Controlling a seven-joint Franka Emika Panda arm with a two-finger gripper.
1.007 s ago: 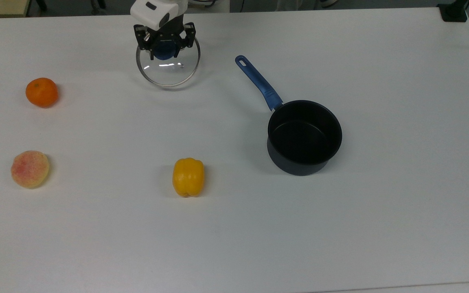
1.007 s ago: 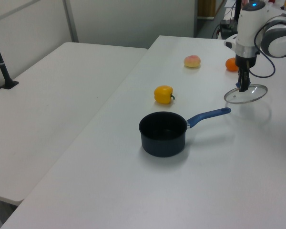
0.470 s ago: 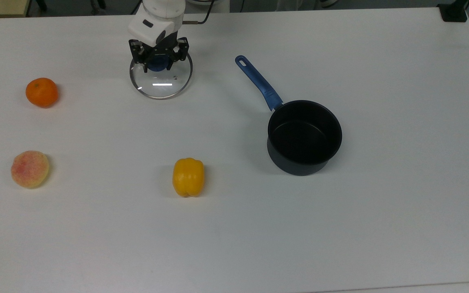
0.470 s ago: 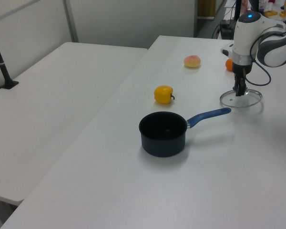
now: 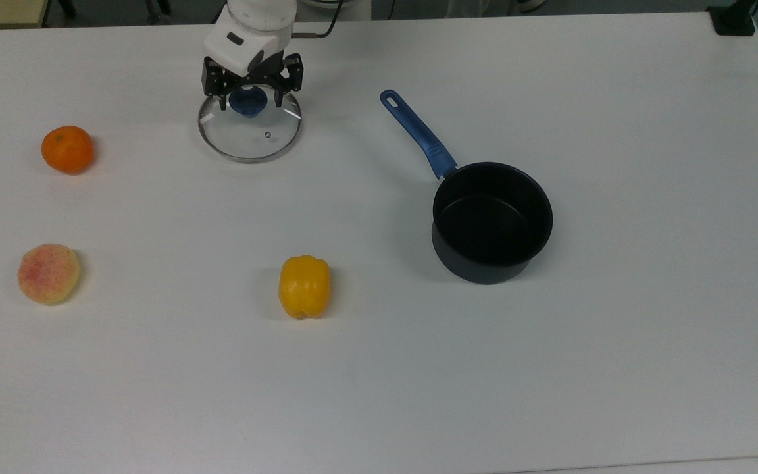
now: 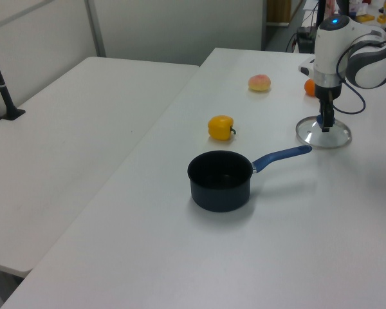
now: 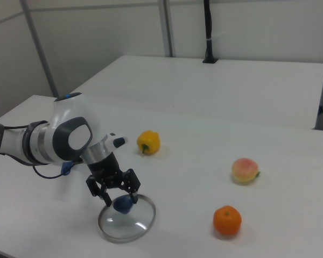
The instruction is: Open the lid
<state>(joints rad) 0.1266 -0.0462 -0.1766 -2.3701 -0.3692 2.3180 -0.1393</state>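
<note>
Bare table (image 5: 550, 368) between lid (image 5: 250, 135) and saucepan (image 5: 492, 222); orange (image 5: 67, 149) probably well clear.

The white bench (image 5: 616, 368) carries the lid (image 5: 250, 135) lying flat under the end effector (image 5: 251, 100), plus a saucepan (image 5: 491, 224), orange (image 5: 67, 149), peach (image 5: 48, 273) and yellow pepper (image 5: 304, 286) well apart from it.

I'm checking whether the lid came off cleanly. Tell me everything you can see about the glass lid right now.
The lid is a round clear glass disc with a thin metal rim, a small vent hole and a blue knob at its centre. It lies flat, knob up, on the white table, well apart from the open dark saucepan, between it and the orange in the top view. The gripper straddles the knob, fingers spread to either side and not clamping it.
</note>
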